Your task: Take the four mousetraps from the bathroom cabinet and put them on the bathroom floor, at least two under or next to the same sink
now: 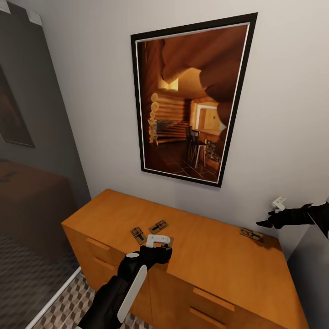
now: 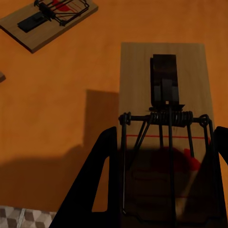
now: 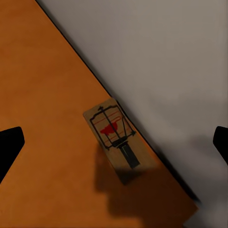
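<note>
Left pincer [image 2: 161, 190] straddles one mousetrap [image 2: 164, 118], fingers apart; right pincer [image 1: 269, 218] open; no traps floored yet.

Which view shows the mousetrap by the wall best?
The right wrist view: the mousetrap lies whole, spring and red mark clear, at the cabinet's back edge. The head view shows it small.

left hand [image 1: 161, 246] hides most of a mousetrap [image 2: 164, 118].
</note>
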### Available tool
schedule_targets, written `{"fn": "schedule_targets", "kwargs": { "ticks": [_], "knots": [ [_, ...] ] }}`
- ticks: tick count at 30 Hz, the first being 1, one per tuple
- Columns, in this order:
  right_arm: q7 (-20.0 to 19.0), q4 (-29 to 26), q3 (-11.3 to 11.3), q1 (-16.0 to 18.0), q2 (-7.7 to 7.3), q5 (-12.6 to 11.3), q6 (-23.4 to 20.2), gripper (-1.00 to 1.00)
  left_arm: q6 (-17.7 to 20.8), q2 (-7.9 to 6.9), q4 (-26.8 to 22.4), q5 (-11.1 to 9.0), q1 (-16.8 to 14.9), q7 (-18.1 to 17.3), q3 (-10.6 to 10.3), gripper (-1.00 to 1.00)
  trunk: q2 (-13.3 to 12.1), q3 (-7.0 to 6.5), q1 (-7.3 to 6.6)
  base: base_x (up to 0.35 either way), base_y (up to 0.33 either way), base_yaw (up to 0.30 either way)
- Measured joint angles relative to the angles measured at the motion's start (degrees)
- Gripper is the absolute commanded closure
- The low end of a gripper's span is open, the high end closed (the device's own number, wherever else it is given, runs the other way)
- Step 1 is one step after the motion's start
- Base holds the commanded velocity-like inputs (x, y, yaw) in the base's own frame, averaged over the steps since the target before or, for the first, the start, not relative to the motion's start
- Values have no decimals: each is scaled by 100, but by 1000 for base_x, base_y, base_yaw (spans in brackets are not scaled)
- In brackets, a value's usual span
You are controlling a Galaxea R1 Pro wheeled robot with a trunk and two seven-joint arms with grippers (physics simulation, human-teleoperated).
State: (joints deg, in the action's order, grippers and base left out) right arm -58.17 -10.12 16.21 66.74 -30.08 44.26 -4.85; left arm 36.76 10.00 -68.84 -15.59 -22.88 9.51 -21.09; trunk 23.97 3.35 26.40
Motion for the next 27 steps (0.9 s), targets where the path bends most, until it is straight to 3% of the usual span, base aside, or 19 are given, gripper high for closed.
{"fn": "schedule_targets", "kwargs": {
  "ticks": [22,27],
  "knots": [
    [21,10,8,0,0,197,0,-100,-16,0,258,-19,-1,9,-26,100,886,397,485,0,0,0],
    [21,14,9,0,6,198,0,-100,-7,0,208,-29,-1,3,-41,100,888,398,485,0,0,0]
  ]
}}
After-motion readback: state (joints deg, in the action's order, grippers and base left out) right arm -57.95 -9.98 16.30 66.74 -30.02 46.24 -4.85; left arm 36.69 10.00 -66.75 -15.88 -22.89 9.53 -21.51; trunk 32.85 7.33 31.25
